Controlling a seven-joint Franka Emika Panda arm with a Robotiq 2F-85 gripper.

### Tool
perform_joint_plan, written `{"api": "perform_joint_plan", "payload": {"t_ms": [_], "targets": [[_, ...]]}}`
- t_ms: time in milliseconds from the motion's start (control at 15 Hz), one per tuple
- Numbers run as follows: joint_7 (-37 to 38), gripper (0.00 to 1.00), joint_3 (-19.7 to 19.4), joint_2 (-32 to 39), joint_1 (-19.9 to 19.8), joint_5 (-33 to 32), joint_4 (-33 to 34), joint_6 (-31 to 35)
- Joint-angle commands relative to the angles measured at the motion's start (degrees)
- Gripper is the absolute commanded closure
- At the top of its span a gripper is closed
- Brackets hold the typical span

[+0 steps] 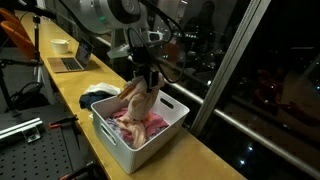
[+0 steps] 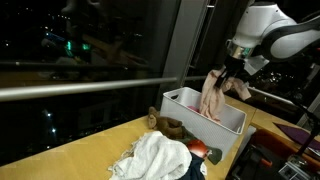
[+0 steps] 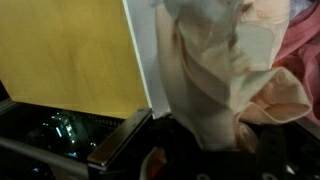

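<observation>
Wrist view shows us the cloth (image 3: pixel 215 70) close up, peach and creased. Pink clothes (image 3: pixel 305 45) lie on one side of it, and the white wall of the bin (image 3: pixel 148 60) and the yellow table (image 3: pixel 70 50) on the other. In both exterior views the pincer (image 1: pixel 148 72) is clenched on the top of the cloth. The cloth hangs straight below the pincer, with its lower end inside the bin, touching the pink clothes. In an exterior view a white heap (image 2: pixel 160 158) lies on the table outside the bin, well apart from the pincer. A laptop (image 1: pixel 70 62) sits farther off.
</observation>
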Motion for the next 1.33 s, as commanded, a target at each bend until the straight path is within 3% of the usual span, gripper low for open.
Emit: {"api": "perform_joint_plan", "payload": {"t_ms": [0,333,667,1267], "targets": [[-1.94,0.74,-0.99,6.90,2.92,1.46,7.73,-1.09],[-1.86,0.39,-1.94,9.02,5.39,1.74,9.68,-0.70],[0.62,0.03,-2.12,8.24,7.11,1.29,6.15,1.29],[6.64,0.00,2.62,9.00,17.08,1.17,6.39,-0.17]]}}
